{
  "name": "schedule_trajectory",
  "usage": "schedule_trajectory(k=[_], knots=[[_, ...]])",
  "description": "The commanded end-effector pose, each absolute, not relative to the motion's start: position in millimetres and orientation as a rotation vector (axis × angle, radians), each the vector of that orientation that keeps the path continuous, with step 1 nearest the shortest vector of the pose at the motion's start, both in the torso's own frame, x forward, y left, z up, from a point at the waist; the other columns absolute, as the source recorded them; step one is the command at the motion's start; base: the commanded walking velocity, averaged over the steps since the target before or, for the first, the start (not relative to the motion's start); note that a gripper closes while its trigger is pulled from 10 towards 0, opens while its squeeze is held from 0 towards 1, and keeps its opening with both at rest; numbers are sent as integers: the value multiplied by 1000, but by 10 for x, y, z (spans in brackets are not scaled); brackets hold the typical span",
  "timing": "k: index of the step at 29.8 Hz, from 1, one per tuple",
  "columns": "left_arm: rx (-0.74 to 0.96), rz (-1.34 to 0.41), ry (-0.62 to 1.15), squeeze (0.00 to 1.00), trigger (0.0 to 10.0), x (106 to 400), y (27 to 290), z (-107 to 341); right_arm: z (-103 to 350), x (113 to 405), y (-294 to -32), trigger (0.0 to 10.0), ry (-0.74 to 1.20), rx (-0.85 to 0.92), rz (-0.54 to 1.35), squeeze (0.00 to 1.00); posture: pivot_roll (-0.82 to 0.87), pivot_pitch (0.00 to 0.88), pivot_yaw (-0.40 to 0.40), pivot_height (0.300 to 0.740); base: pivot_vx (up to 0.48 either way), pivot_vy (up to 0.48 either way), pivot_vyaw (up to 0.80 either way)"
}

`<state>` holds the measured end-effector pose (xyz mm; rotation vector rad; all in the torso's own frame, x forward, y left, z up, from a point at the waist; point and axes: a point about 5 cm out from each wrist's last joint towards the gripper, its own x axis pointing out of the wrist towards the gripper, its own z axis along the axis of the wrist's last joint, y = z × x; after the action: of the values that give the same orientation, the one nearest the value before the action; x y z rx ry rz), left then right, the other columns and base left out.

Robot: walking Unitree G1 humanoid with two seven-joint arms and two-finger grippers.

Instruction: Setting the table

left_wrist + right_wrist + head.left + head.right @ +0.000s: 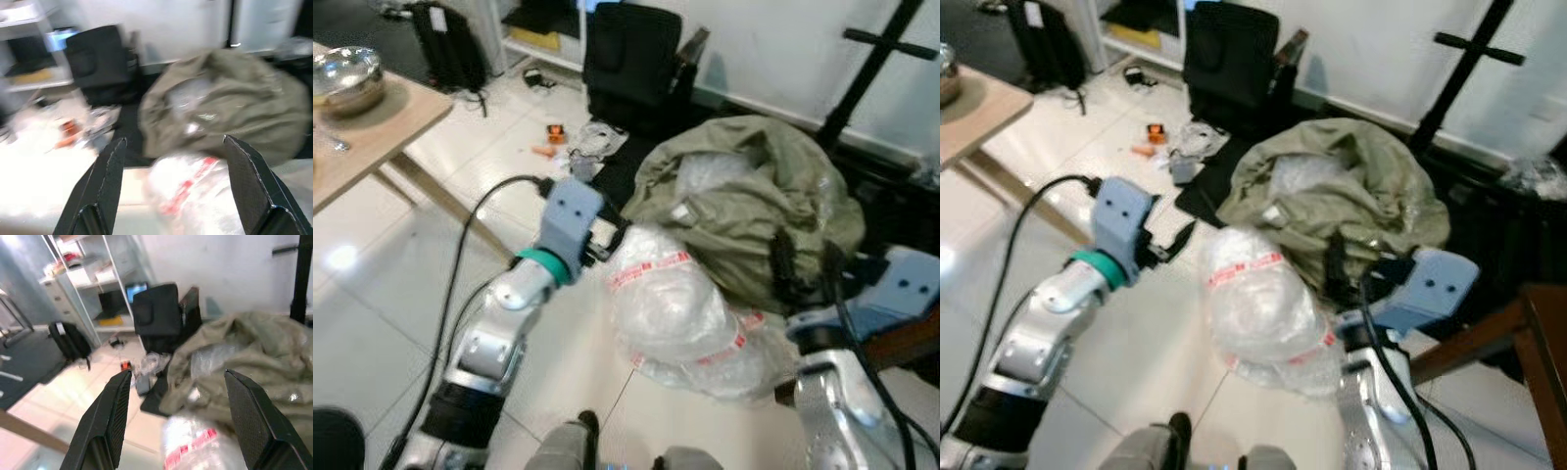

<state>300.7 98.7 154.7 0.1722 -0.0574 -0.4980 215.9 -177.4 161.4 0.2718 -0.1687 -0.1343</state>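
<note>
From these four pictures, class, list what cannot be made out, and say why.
- Metal bowl on the wooden table: its contents are hidden by the rim, and the edge cuts off the table.
- Green bag: its crumpled folds hide its contents.
- Small orange things on the floor: too small and blurred to tell.

Our arms are silver, jointed tubes with black bands. The left arm (499,323) wears a teal ring below a grey-blue wrist block with two dark screw holes; a black cable loops along it. The right arm (1371,411) carries a matching block and cable. Fingers (105,186) are long, flat, black.
</note>
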Motion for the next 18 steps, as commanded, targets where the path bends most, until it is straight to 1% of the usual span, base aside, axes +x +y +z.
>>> schedule_trajectory(k=[1, 18], knots=[[177, -505, -39, 0, 10000, 3001, 965, 1504, 1584, 2145, -1796, 10000, -156, 283, -148, 0, -49, 0, 70, 740, 0, 0, 775], [176, -492, -34, 0, 10000, 3004, 977, 1502, 1576, 2133, -1767, 10000, -152, 289, -135, 0, -48, 0, 72, 740, 0, 0, 775]])
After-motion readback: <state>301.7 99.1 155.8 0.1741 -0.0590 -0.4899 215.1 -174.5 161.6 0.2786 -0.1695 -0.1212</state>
